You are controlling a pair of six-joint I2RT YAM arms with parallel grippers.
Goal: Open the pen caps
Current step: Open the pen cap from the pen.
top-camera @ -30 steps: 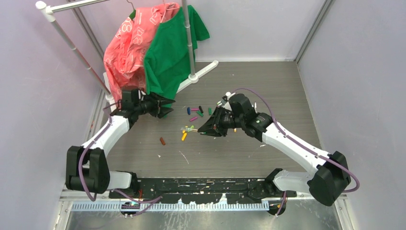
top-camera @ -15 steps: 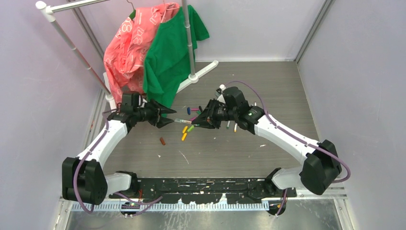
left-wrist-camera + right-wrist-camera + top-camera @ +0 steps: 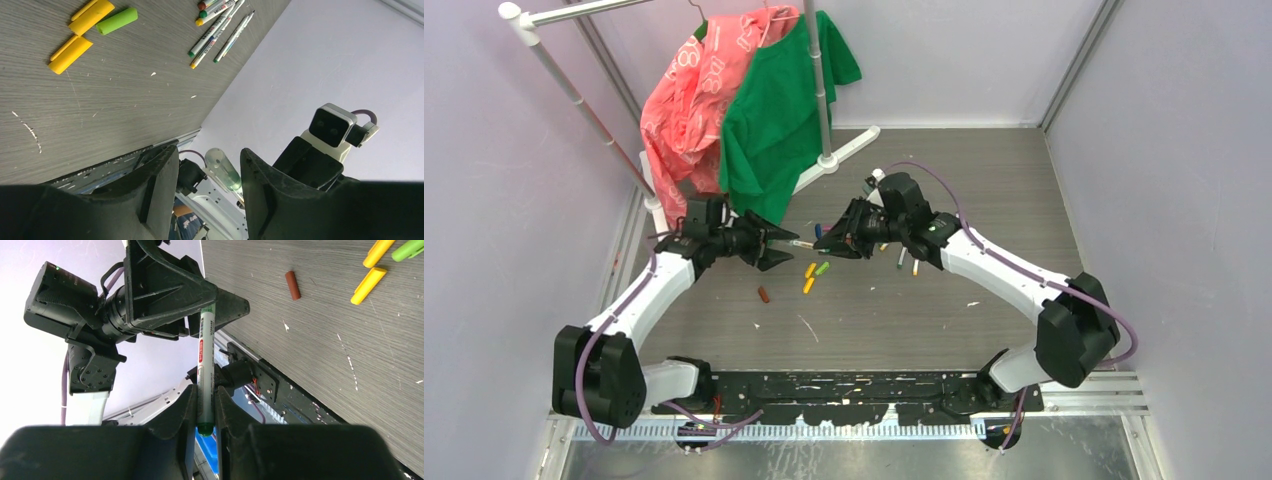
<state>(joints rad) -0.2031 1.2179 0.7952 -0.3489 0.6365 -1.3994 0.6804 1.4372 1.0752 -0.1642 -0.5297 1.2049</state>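
My right gripper is shut on a green-tipped pen and holds it level above the table, cap end toward the left arm. My left gripper is open, its jaws either side of the pen's pale green cap with gaps showing. In the top view the pen bridges the left gripper and the right gripper. Loose caps lie below: two yellow, one green, one brown. Several pens lie together on the table.
A clothes rack with a pink shirt and a green shirt stands at the back left, its white base on the table. More pens and caps lie under the right arm. Walls close in on both sides.
The right gripper carried the pen back toward the rack and slightly left. The left gripper swung toward the front to meet it, and its open jaws now stand around the cap end.
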